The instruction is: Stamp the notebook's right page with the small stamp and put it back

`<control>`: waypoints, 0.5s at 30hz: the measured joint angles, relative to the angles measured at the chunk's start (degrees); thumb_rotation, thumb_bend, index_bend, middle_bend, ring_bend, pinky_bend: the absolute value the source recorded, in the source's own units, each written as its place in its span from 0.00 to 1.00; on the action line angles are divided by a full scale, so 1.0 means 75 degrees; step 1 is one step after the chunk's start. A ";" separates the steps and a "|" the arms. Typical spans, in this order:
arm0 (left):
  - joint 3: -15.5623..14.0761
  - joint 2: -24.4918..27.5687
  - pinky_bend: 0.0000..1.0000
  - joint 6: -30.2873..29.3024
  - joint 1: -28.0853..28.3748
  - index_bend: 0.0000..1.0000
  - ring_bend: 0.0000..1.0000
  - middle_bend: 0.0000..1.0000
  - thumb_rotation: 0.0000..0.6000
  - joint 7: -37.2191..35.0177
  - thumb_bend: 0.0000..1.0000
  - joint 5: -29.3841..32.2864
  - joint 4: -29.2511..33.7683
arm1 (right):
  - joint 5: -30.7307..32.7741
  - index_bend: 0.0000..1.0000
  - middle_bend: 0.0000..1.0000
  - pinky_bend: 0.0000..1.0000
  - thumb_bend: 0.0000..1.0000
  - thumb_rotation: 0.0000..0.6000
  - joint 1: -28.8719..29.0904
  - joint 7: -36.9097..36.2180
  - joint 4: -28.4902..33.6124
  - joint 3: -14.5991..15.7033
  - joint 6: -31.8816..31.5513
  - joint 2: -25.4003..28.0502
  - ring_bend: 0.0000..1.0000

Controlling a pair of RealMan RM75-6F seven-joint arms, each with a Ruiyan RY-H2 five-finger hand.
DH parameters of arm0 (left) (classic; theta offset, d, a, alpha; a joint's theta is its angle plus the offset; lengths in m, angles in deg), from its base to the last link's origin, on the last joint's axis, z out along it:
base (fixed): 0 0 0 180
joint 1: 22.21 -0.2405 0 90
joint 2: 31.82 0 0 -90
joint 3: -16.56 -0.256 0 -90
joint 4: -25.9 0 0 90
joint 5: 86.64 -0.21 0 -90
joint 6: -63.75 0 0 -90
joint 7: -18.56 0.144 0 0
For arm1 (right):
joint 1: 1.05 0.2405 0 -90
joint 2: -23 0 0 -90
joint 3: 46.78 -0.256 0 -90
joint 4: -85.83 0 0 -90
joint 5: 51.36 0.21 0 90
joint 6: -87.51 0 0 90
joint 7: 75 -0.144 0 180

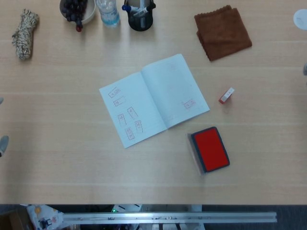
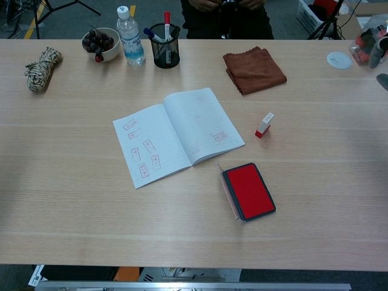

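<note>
The small stamp [image 2: 264, 124] stands free right of the notebook [image 2: 179, 134], mid-frame; likely light, rigid and tippy, best pinched by its sides, while the right hand [image 2: 381, 48], barely visible upper right, cannot be read

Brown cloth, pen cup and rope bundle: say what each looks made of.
Cloth: soft woven fabric, likely terry or microfibre; matte, fuzzy surface with folded layers and wavy edges. Pen cup: black mesh, probably metal; the pens show through its wall. Rope bundle: twisted fibre cord, perhaps cotton or jute; pale and dark strands, rough look.
</note>
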 measured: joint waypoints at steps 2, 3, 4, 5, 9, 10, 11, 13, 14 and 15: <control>0.0005 -0.0012 0.03 -0.0051 -0.0006 0.14 0.10 0.11 1.00 0.0014 0.28 -0.0020 0.0027 | 0.0011 0.49 0.44 0.23 0.35 1.00 -0.0250 -0.0078 0.0101 0.0046 -0.0267 0.0130 0.29; 0.0008 -0.0015 0.03 -0.0073 -0.0011 0.14 0.10 0.11 1.00 0.0016 0.28 -0.0027 0.0036 | 0.0014 0.49 0.44 0.23 0.35 1.00 -0.0357 -0.0127 0.0142 0.0063 -0.0384 0.0193 0.29; 0.0013 -0.0016 0.03 -0.0096 -0.0014 0.14 0.10 0.11 1.00 0.0014 0.28 -0.0035 0.0044 | 0.0013 0.49 0.44 0.23 0.35 1.00 -0.0466 -0.0180 0.0178 0.0080 -0.0504 0.0259 0.29; 0.0021 -0.0016 0.03 -0.0113 -0.0017 0.14 0.10 0.11 1.00 0.0010 0.28 -0.0041 0.0050 | 0.0009 0.49 0.44 0.23 0.35 1.00 -0.0616 -0.0259 0.0222 0.0102 -0.0665 0.0348 0.29; 0.0042 -0.0010 0.03 -0.0115 -0.0016 0.14 0.10 0.11 1.00 -0.0032 0.28 0.0006 0.0047 | 0.0002 0.49 0.44 0.23 0.35 1.00 -0.1054 -0.0591 0.0325 0.0143 -0.1109 0.0612 0.29; 0.0044 -0.0009 0.03 -0.0124 -0.0018 0.14 0.10 0.11 1.00 -0.0040 0.28 0.0006 0.0046 | -0.0002 0.49 0.44 0.23 0.35 1.00 -0.1135 -0.0663 0.0338 0.0148 -0.1180 0.0665 0.29; 0.0041 -0.0010 0.03 -0.0136 -0.0023 0.14 0.10 0.11 1.00 -0.0050 0.28 0.0001 0.0043 | -0.0009 0.49 0.44 0.23 0.35 1.00 -0.1225 -0.0734 0.0351 0.0154 -0.1245 0.0718 0.29; 0.0029 -0.0017 0.03 -0.0147 -0.0034 0.14 0.10 0.11 1.00 -0.0051 0.28 -0.0006 0.0028 | -0.0020 0.49 0.44 0.23 0.35 1.00 -0.1327 -0.0799 0.0358 0.0160 -0.1288 0.0759 0.29; 0.0023 -0.0019 0.03 -0.0145 -0.0038 0.14 0.10 0.11 1.00 -0.0048 0.28 0.0000 0.0024 | -0.0023 0.50 0.44 0.23 0.35 1.00 -0.1364 -0.0813 0.0355 0.0160 -0.1286 0.0769 0.29; 0.0021 -0.0020 0.03 -0.0140 -0.0040 0.14 0.10 0.11 1.00 -0.0048 0.28 0.0011 0.0023 | -0.0024 0.50 0.44 0.23 0.35 1.00 -0.1375 -0.0818 0.0353 0.0160 -0.1265 0.0773 0.29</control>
